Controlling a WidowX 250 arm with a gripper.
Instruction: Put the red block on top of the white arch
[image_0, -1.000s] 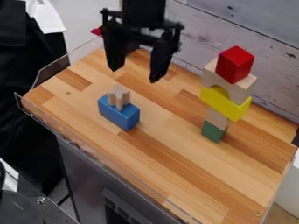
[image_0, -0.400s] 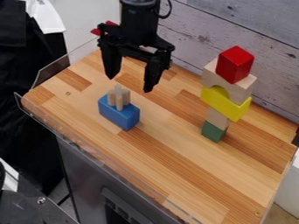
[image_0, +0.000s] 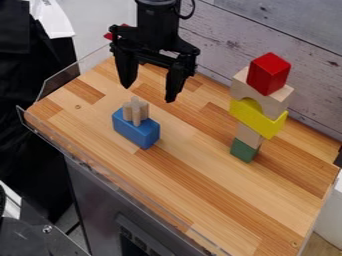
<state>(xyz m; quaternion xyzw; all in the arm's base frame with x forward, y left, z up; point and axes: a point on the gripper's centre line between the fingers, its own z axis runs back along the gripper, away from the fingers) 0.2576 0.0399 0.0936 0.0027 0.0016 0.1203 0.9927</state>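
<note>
"So, biggest thing first?"

"The striped butcher-block wooden tabletop, running across the middle of the frame."

"And the claw?"

"The black two-finger gripper hangs at upper centre-left, its fingers wide apart with nothing between them."

"Next size down?"

"The tower of stacked wooden blocks, right of centre. Its pale, bare-wood arch, surely your white one, sits near the top, upper right of the frame, on a yellow V-notched block."

"Smaller?"

"Left of centre, the solid blue rectangular block. Then the red painted wooden block, at upper right, on top of the arch. I'd call the placing done."

"How would it handle?"

"Light, stiff and hard to damage, I'd guess, though smooth paint could slip. If it needs correcting, take two opposite upright faces, squarely at mid-height, and lift straight up; a sideways nudge could topple everything."

"And the smallest?"

"The little notched pale-wood piece, standing on the blue block. Leave that alone."
</note>
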